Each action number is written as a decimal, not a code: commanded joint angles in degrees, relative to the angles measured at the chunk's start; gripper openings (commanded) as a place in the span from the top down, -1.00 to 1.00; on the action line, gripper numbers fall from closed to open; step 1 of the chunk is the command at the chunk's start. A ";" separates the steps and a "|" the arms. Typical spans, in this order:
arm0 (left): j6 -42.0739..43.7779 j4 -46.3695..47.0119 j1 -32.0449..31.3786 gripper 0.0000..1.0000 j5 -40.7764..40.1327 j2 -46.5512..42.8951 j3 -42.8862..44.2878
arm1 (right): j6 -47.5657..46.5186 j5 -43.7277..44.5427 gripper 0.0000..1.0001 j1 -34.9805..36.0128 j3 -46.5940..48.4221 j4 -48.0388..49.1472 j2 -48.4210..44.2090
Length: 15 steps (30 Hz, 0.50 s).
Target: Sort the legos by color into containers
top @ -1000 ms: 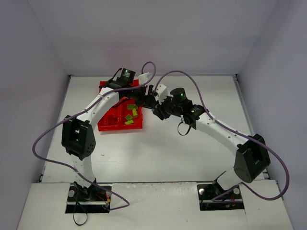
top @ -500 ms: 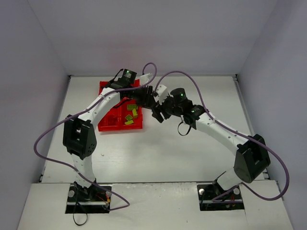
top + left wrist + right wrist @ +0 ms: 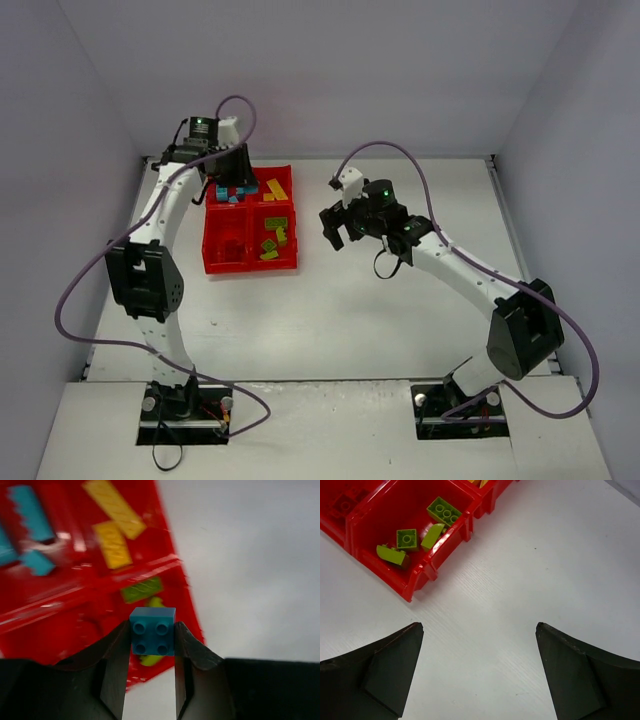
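The white table (image 3: 400, 310) carries everything, and the two arms reach out over it from its near edge. The left arm (image 3: 160, 215) stretches to the far left corner of the work area. The right arm (image 3: 455, 270) bends in toward the middle and stops just to the right of the tray.

The red tray (image 3: 250, 268) sits left of centre, its four square bins in a two-by-two block. Each bin seems to hold one colour:

- **Far-left bin:** blue bricks (image 3: 232, 192).
- **Far-right bin:** yellow bricks (image 3: 272, 188).
- **Near-right bin:** green bricks (image 3: 406, 538).
- **Near-left bin:** what look like red bricks (image 3: 342, 502), hard to pick out against the red plastic.

The left gripper (image 3: 152, 637) hangs above the far-left bin. Its jaws are clenched on a small blue brick (image 3: 152, 625), which is held flat with its four studs facing the wrist camera and is clear of the tray below. The wrist picture is blurred, but the gripper hangs well above the table. The right gripper (image 3: 479, 630) hangs over bare table just beside the tray's near-right corner, its jaws spread wide with nothing between them.

The sorting looks almost done. No brick shows outside the tray apart from the one being carried, and I see no bin with a stray colour in it. What seems left is to let the blue brick go among the other blue ones. The main risk is a bounce over the low divider into the yellow bin next door.
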 commanded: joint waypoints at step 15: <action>3.47 9.42 5.36 0.57 -31.63 19.98 21.97 | 4.49 1.61 -0.86 -2.93 0.42 3.81 0.07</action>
